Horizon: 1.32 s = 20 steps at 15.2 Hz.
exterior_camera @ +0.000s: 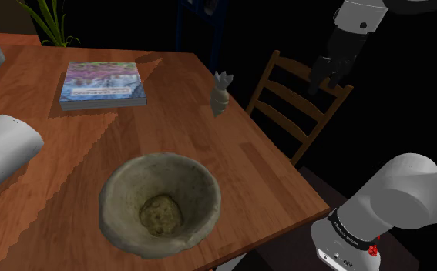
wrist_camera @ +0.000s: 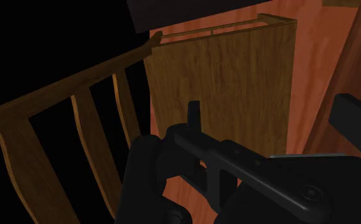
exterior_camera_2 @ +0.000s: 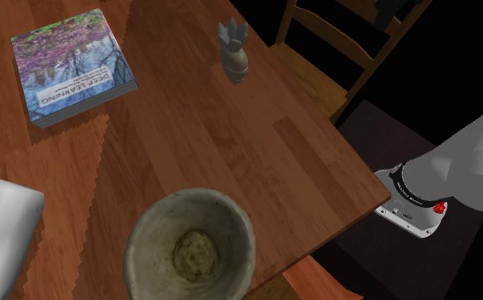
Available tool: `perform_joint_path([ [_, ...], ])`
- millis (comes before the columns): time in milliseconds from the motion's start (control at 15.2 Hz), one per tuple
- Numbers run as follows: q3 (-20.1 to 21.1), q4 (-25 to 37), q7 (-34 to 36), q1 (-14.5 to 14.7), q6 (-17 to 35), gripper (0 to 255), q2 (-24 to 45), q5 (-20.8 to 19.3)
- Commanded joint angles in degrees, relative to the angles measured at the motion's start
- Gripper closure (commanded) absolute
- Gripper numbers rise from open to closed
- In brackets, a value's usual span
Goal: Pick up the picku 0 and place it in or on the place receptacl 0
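Plainly the reach is the step in hand, and nothing is gripped yet. The claw (exterior_camera: 327,83) hangs high over the wooden chair (exterior_camera: 297,100) that is drawn up to the table (exterior_camera: 209,154). In the wrist view the chair's seat lies straight beneath the claw (wrist_camera: 274,114) and its slatted back rises to one side. The two black fingers stand apart with nothing between them.

The thing to pick up looks to be the small grey pineapple-shaped figure (exterior_camera: 220,94). It stands upright on the table near the edge that faces the chair — well apart from the claw, lower down and off toward the shoulder view's left. Farther from the claw again, past the figure, sits the rough stone-coloured bowl (exterior_camera: 163,159), which I take for the receptacle; something lumpy lies in its bottom. A book (exterior_camera: 102,83) lies flat beyond the figure and out of the way.

Next, the claw would need to travel from above the chair across the table's edge, settle directly over the figure's leafy crown, then descend with the fingers wide and close about its body. The figure is small and narrow — likely to tip if one finger touches it first, so squaring up before the descent matters.
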Motion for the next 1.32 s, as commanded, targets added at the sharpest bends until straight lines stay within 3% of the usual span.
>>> perform_joint_path([
  [0,0.0,0.0,0.0,0.0,0.0,0,0.0,0.0],
  [660,15.0,-2.0,19.0,0.9,16.3,0,4.3,4.0],
  [990,23.4,0.5,29.3,-0.8,23.8,0,9.9,2.4],
  [1254,30.7,4.3,38.5,-3.8,28.6,0,15.8,-1.3],
])
